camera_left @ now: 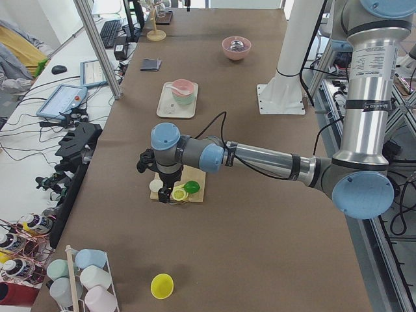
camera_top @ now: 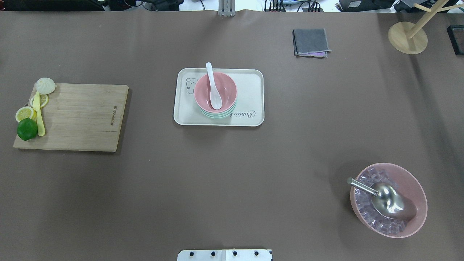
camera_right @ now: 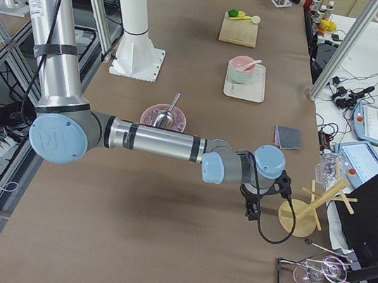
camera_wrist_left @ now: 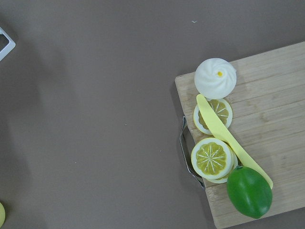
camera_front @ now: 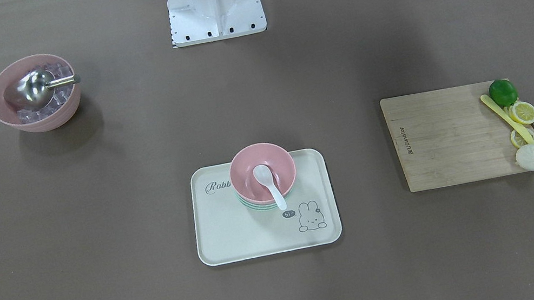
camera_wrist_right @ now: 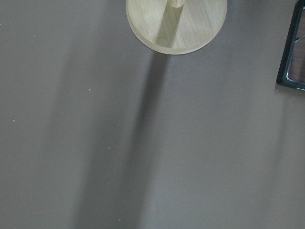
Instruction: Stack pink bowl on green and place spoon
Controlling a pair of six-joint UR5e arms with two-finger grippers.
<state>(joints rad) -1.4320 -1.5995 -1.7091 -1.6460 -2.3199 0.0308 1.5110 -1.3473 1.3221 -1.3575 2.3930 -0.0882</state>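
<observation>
Two open stretches of tabletop (camera_top: 232, 181) are flanking the tray (camera_top: 253, 83). The left tool (camera_left: 170, 193) is hovering over the outer edge of the cutting board (camera_top: 79, 116), the right tool (camera_right: 253, 209) near the wooden stand (camera_top: 398, 41); apart or together, I cannot tell. Midway between them, the pink bowl (camera_top: 226, 88) is nesting in the green bowl (camera_top: 217, 115), holding the spoon (camera_top: 212, 85), handle pointing away from the robot.

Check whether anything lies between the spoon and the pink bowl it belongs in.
Nothing visible does. The spoon already lies inside the pink bowl, its handle leaning over the rim, and that bowl sits nested on the green bowl on the tray.
</observation>
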